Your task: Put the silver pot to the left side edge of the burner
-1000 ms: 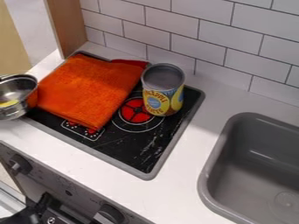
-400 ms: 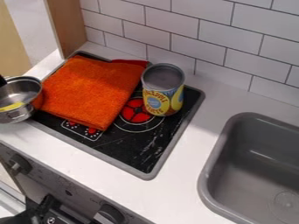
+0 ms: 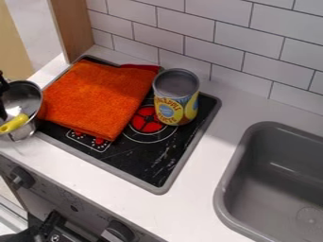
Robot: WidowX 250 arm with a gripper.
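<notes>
Your silver pot [image 3: 30,128], at the left edge of the burner [image 3: 142,166] beside the orange cloth [image 3: 95,97], should handle light, stiff, slippery — pinch its rim [image 3: 41,100] — the end effector is ordered about half open, but I cannot tell its hold.

Between an orange cloth [image 3: 95,97] and grey sink [image 3: 271,189] stands a can [image 3: 176,97].

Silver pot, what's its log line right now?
silver pot: at left edge of stovetop; gripper: at pot; orange towel: on stovetop; can: on stovetop
</notes>
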